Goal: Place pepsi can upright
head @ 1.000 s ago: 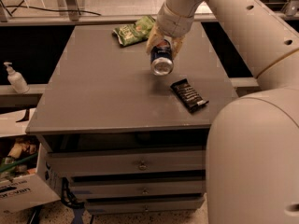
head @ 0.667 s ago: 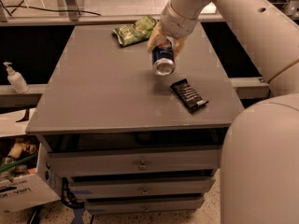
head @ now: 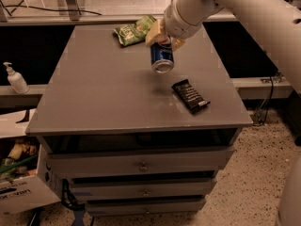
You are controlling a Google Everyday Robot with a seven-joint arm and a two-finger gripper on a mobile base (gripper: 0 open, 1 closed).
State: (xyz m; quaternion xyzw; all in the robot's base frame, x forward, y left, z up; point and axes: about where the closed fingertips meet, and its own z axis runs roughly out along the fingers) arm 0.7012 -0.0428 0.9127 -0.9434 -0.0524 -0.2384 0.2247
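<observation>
Dispenser bottle [head: 16, 79] is standing on the ledge at far left, clear of the work. Green chip bag [head: 134, 29] is lying at the back edge of the table [head: 94, 102]; its print is not readable. Gripper [head: 163, 39] is hanging just right of the bag, clenching the pepsi can [head: 162, 58] by its upper end, so the silver base is tilting toward the camera and appearing clear of the surface, judged ready for setting upright. Black snack bar [head: 190, 95] is lying further right, wording illegible
</observation>
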